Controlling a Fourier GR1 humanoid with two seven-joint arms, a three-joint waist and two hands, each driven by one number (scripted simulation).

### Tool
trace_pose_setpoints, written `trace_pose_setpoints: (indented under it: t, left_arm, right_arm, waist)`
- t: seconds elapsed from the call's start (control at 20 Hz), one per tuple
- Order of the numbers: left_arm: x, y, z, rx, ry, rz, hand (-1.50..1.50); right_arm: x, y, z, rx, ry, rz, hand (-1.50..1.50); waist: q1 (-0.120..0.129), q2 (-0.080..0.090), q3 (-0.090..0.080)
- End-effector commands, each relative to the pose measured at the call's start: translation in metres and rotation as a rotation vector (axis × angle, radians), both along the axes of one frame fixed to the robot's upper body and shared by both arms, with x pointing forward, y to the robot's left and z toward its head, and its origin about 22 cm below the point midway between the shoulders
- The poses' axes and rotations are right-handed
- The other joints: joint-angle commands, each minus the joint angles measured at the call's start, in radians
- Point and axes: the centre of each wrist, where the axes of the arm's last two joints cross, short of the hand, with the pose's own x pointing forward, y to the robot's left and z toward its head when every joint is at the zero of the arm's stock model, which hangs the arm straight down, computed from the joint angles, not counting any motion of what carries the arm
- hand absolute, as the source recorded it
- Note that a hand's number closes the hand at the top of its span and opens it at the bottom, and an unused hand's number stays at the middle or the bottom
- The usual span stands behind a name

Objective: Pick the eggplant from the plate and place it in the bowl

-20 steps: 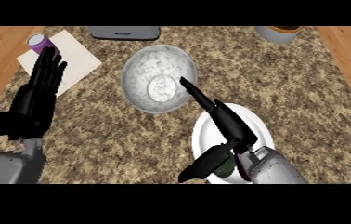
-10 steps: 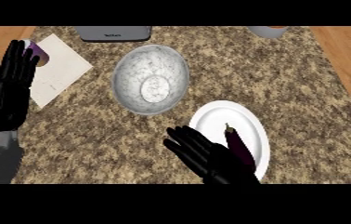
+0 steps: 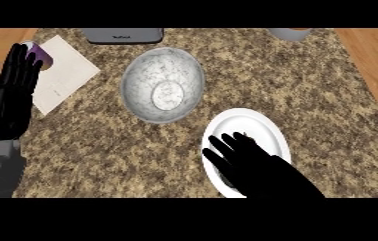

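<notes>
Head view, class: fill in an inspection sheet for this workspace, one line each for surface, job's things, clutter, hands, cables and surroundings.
Surface: speckled granite counter.
Job's things: grey bowl at centre, nothing in it; white plate at lower right, apart from the bowl; eggplant hidden under the hand, only a dark sliver possibly showing.
Clutter: white paper sheet and purple object at left; grey appliance and grey cup at the top edge.
Hands: right hand spread open over the plate; left hand resting open at the left edge.
Cables: nothing seen.
Surroundings: wooden strips beside the counter.
</notes>
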Motion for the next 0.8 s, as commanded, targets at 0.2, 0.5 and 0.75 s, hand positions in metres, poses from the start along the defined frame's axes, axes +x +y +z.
trace_pose_setpoints:
  t: [0.2, 0.5, 0.75]
  left_arm:
    - [0.013, 0.000, 0.016, 0.001, -0.019, -0.022, 0.00]
    - [0.013, -0.012, -0.014, 0.002, -0.024, -0.021, 0.00]
    - [0.002, 0.008, -0.016, -0.017, 0.002, -0.004, 0.00]
  right_arm:
    - [-0.009, 0.007, 0.033, -0.401, 0.118, 0.030, -1.50]
    - [0.025, -0.004, 0.049, -0.450, 0.187, -0.005, -1.50]
    - [0.014, -0.002, 0.031, -0.486, 0.202, -0.022, -1.50]
  waist:
    - [0.013, 0.003, 0.000]
    - [0.015, 0.008, 0.002]
    - [0.014, 0.006, 0.004]
